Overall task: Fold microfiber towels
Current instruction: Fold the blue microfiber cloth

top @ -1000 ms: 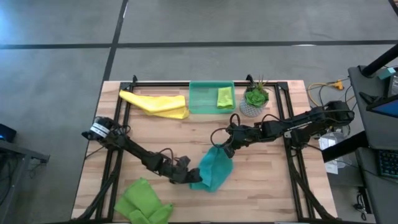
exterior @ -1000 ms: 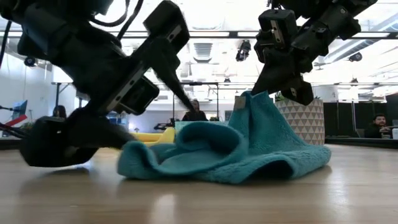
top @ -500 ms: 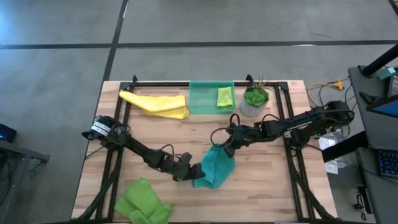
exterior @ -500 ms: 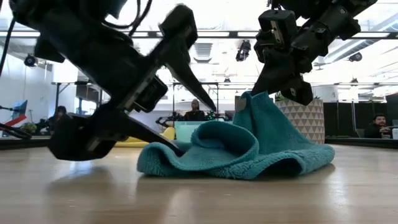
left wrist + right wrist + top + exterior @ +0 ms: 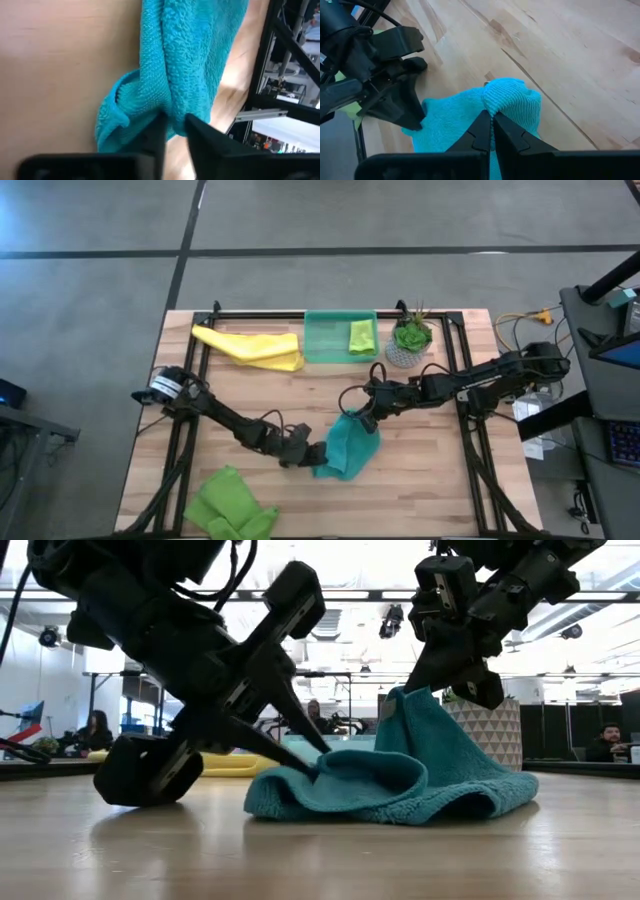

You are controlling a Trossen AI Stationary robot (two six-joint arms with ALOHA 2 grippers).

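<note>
We are counting four microfiber towels on the bench (image 5: pixel 440 480): one yellow towel (image 5: pixel 250 346) lying near the far left corner, one lime green towel (image 5: pixel 228 505) at the near left edge, a second lime green towel (image 5: pixel 361 336) sitting in the single green tray (image 5: pixel 325 337) at the far edge, and one teal towel (image 5: pixel 348 448) bunched near the middle. Our left end effector (image 5: pixel 312 457) is pinching the teal towel's left edge, while our right end effector (image 5: pixel 353 413) is clamping its raised far corner.
</note>
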